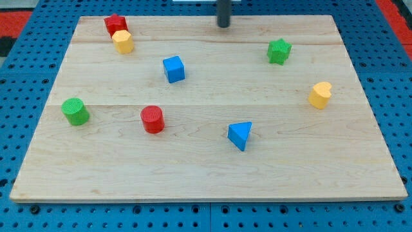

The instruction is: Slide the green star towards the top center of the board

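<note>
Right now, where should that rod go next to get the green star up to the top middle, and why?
Probably my tip should swing toward the view's right and down, round behind the green star. It sits at the top centre, left of the star and above it. Pushing from the star's lower right would send it up-left toward the centre.

Pale, matt wooden board [206, 161] with visible grain; matt, plastic-looking green star [279, 51]; blue perforated base [26, 77] beneath.

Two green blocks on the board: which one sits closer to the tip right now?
The green star, at the view's upper right. It lies just right of and below my tip, whereas the green cylinder sits far off by the left edge.
</note>
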Controlling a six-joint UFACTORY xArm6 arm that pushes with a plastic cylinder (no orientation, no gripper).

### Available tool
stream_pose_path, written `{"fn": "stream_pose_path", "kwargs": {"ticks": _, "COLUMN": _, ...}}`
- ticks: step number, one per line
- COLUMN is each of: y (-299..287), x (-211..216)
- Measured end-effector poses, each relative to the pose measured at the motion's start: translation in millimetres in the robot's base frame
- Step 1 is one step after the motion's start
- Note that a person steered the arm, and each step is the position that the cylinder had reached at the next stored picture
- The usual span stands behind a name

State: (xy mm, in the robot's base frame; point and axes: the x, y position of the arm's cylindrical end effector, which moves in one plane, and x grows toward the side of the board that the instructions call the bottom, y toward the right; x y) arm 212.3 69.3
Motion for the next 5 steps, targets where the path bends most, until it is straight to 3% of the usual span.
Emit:
{"fn": "stream_pose_path", "kwargs": {"ticks": 3, "y": 147, "x": 90}}
{"fn": "stream_pose_path", "kwargs": {"ticks": 4, "y": 101, "x": 106}}
{"fn": "stream_pose_path", "kwargs": {"ticks": 5, "y": 70, "x": 91}}
